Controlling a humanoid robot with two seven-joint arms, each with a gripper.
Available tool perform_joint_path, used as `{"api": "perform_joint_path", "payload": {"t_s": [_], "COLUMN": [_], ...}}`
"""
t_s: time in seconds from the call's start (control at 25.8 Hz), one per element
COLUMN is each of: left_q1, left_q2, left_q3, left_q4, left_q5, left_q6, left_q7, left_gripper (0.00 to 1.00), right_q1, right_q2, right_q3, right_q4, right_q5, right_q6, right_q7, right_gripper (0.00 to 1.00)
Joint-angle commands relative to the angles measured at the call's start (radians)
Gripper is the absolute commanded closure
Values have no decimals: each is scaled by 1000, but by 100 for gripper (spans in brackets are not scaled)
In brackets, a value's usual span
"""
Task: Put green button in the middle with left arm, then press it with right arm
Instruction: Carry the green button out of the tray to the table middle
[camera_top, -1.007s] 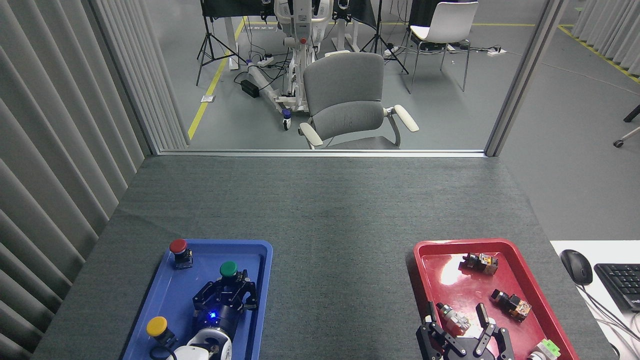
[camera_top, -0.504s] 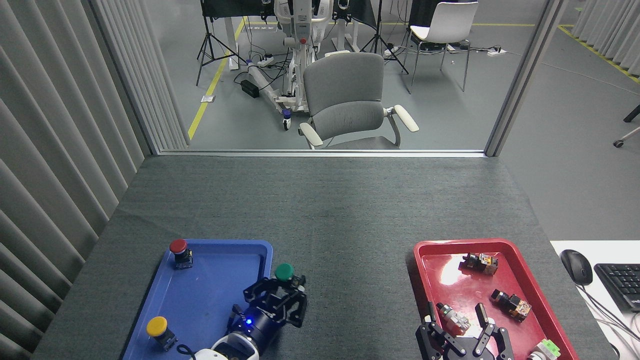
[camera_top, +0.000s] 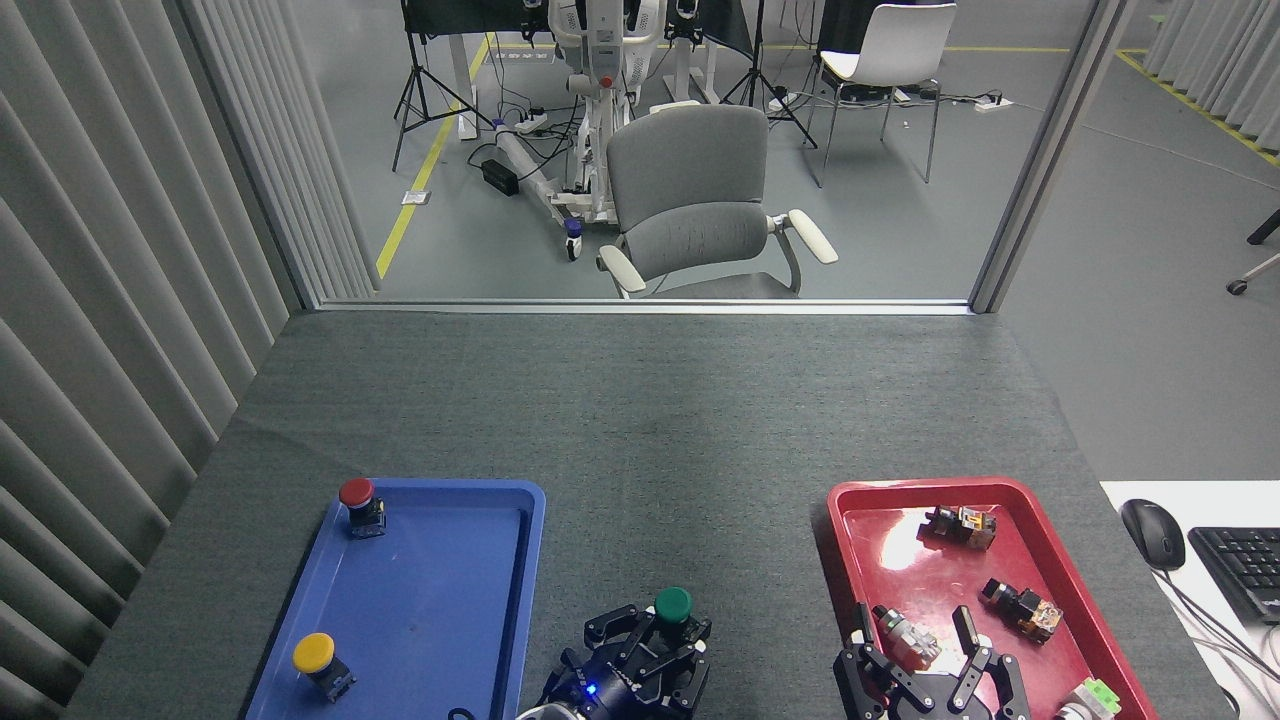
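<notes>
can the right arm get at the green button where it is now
Probably, but not cleanly yet. The grey table between the right gripper and green button is bare, and the cap faces up, but the left gripper is wrapped round its base.

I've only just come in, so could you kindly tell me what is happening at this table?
The left gripper holds the green button in its fingers over the grey table cover, between the blue tray and the red tray. The red button and the yellow button sit in the blue tray. The right gripper waits open over the red tray, near small switch parts.
</notes>
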Motion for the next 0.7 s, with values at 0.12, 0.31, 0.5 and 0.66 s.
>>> {"api": "perform_joint_path", "payload": {"t_s": [0.12, 0.31, 0.5, 0.66], "left_q1": [-10, -10, -10, -3], "left_q2": [-57, -71, -65, -50], "left_q3": [-2, -4, -2, -2], "left_q4": [70, 101, 89, 66], "left_q5": [-51, -51, -51, -51], "left_q6": [2, 0, 2, 2], "left_q7": [3, 9, 15, 26], "left_gripper": [81, 68, 24, 1], "right_q1": [3, 4, 1, 0], "right_q2": [-5, -12, -13, -13], "right_q3": [0, 0, 2, 2], "right_q4": [-2, -2, -2, -2], "right_q5": [0, 0, 0, 0], "right_q6": [-8, -10, -5, 0], "right_q7": [0, 0, -2, -13], "right_gripper": [1, 1, 1, 1]}}
